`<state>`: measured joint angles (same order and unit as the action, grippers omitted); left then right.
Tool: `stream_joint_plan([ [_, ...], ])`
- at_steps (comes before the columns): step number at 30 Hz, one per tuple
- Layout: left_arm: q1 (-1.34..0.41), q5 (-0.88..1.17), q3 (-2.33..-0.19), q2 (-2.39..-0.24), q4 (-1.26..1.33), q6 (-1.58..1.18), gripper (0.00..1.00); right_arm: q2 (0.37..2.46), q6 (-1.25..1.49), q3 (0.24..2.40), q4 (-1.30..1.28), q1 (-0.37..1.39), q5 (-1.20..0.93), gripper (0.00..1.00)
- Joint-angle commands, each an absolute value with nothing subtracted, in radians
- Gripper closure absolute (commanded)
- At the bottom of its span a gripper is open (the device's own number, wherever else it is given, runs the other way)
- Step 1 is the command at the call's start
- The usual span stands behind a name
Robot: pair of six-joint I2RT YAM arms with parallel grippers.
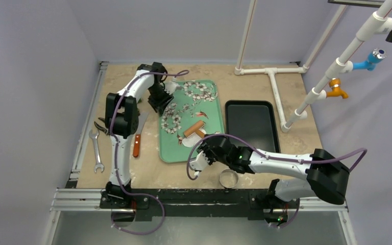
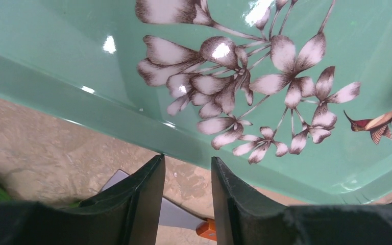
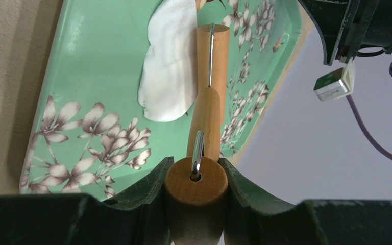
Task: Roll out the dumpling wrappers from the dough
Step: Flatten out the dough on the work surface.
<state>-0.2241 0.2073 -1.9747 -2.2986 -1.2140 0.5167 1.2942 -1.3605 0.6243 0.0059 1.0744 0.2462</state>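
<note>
Clamped end-on between the fingers of the right gripper [image 3: 195, 169] is the round knob of a pale wooden rolling pin [image 3: 207, 115]. Its long axis runs straight away from the jaws, slantwise across the width of the glossy green flower-printed tray [image 3: 97, 61].

The white dough [image 3: 168, 66] lies on the tray floor along the roller's left side as this wrist camera sees it. Its edge meets the wood, but I cannot tell whether the roller rests on it. To cover the dough, the pin probably needs to shift sideways onto it.

The dough is already pressed into a thin, uneven oblong, faintly ridged, and not yet round.

The left gripper [image 2: 188, 162] hangs over the tray's rim, well apart from the dough, with its jaws narrowly parted and nothing between them. The right arm is much the nearer.
</note>
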Motion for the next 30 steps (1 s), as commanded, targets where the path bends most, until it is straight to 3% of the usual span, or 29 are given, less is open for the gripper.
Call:
stream_joint_plan([
  [1,-0.225,0.181,-2.085,-2.325,-1.177,0.521,0.66,1.271,-1.340,0.623,-0.017,1.082,0.263,1.00],
  [8,-0.175,0.034,-2.192,-2.393,-1.157,0.561,0.75,1.243,-1.369,0.662,-0.154,1.104,0.286,1.00],
  [14,-0.172,0.027,-2.211,-2.406,-1.131,0.590,0.75,1.187,-1.350,0.687,-0.285,1.134,0.293,1.00],
  [22,-0.184,0.107,-2.327,-2.478,-1.180,0.600,0.74,1.219,-1.343,0.655,-0.220,1.132,0.259,1.00],
  [26,-0.218,-0.019,-2.229,-2.449,-1.070,0.653,0.72,1.220,-1.356,0.662,-0.221,1.133,0.271,1.00],
  [30,-0.248,-0.024,-2.291,-2.520,-1.118,0.682,0.73,1.209,-1.353,0.663,-0.213,1.132,0.280,1.00],
])
